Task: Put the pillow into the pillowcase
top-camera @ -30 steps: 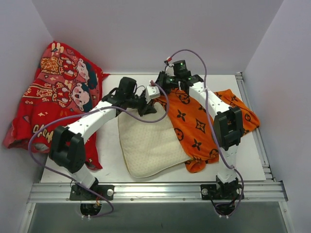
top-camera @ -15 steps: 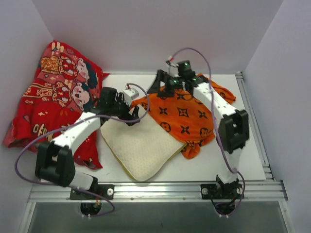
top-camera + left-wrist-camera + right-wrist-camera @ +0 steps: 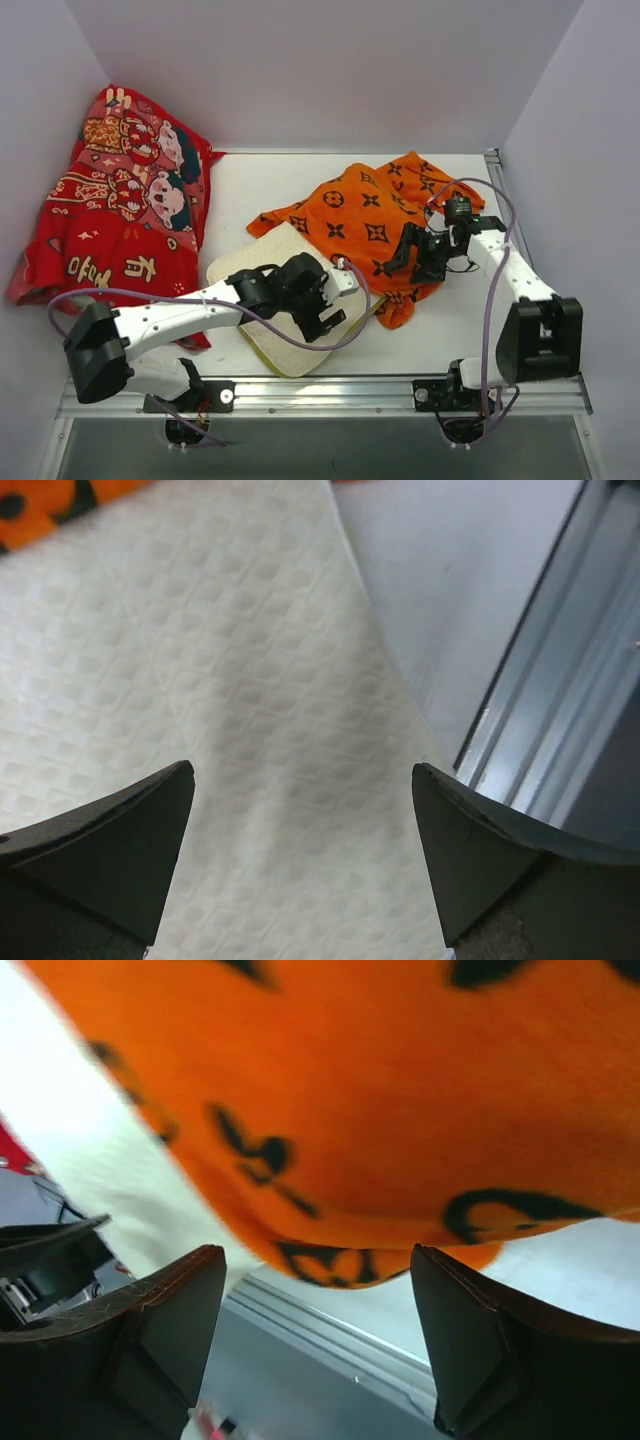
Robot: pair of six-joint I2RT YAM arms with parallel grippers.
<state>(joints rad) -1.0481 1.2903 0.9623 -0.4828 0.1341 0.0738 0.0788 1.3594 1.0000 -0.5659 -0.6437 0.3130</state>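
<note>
Key relation: the pillow (image 3: pixel 245 270) lies flat on the table (image 3: pixel 250 190), turned like a diamond, its long axis running approx. from far-left to near-right. The pillowcase (image 3: pixel 365 210) sits just to its right and farther back, with its left edge lying under the pillow's right side. So the case's mouth must be found and brought round the pillow edge that faces it.

The left pincer (image 3: pixel 330 322) is straight over the pillow's near half. Its jaws are spread wide and hold nothing; the left wrist view shows only textured cream fabric between the fingers. The right pincer (image 3: pixel 398 262) is at the near edge of the pillowcase, also open and empty, with orange cloth just ahead of its fingers. Each arm is therefore nearer its own item: L to the pillow, R to the case.

Hard to make out:
- Which edge of the case is the open one, since the folds hide it.
- The pillow's middle, which is covered by the left arm from above.
- The pale strip at left in the right wrist view (blurred, could be pillow or table).
</note>
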